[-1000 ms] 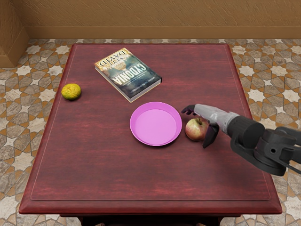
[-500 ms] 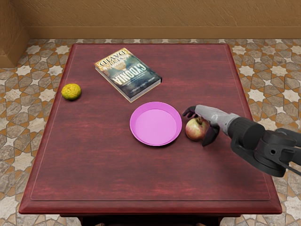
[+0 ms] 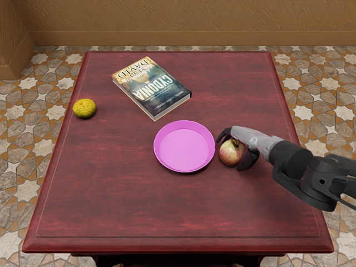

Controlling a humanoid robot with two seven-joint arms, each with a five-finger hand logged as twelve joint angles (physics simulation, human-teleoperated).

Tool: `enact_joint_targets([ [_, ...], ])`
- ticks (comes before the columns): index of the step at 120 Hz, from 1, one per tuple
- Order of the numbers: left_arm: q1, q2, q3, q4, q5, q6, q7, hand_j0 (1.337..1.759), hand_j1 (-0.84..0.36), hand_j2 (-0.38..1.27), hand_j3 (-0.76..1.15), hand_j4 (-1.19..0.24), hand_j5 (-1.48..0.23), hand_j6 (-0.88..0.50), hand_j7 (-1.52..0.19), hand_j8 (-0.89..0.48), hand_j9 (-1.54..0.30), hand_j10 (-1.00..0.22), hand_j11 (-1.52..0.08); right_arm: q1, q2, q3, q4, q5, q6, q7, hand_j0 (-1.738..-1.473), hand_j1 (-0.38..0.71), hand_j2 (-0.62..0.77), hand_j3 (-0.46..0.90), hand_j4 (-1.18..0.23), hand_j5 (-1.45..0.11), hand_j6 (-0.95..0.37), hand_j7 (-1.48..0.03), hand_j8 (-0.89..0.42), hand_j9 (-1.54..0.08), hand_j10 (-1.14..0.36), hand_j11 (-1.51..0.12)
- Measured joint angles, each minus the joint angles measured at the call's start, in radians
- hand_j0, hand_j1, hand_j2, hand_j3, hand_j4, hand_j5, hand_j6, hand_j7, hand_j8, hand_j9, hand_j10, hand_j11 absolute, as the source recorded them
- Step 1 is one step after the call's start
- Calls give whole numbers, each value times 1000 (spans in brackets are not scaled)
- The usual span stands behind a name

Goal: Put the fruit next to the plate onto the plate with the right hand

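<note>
Right hand (image 3: 243, 146) grips the apple (image 3: 229, 153), which sits on the table (image 3: 111, 194) just beside the plate (image 3: 183, 147) — grasp stage; next move calls for a lift over the rim — then release.

Bright, even simulator light; only faint soft shadows; sharp throughout.

The plate (image 3: 164, 158) sits near the middle of the tabletop (image 3: 111, 183). Just right of it lies the apple (image 3: 230, 152), with the right hand (image 3: 243, 143) wrapped around it from the right. Behind the plate, slightly left, lies a book (image 3: 151, 87). A citrus fruit (image 3: 84, 108) rests near the tabletop's left edge, well apart.
</note>
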Motion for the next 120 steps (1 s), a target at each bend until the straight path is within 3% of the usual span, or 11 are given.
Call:
enact_joint_targets([
  [37, 0, 0, 0, 0, 0, 0, 0, 1658, 339, 2, 0, -9, -11, -9, -11, -9, -11, -9, -11, -10, 1, 2, 1, -5, 0, -1, -1650, 165, -115, 0, -518, -627, -336, -643, -332, -649, -506, -649],
  [64, 0, 0, 0, 0, 0, 0, 0, 1658, 339, 2, 0, -9, -11, -9, -11, -9, -11, -9, -11, -12, 1, 9, -1, 1, 0, 0, -1651, 187, 104, 0, -554, -768, -362, -765, -337, -785, -535, -781],
  [120, 0, 0, 0, 0, 0, 0, 0, 1658, 339, 2, 0, -9, -11, -9, -11, -9, -11, -9, -11, -12, 0, 61, -9, 11, 5, 0, -1650, 151, 111, 0, -561, -866, -362, -855, -329, -886, -530, -894],
])
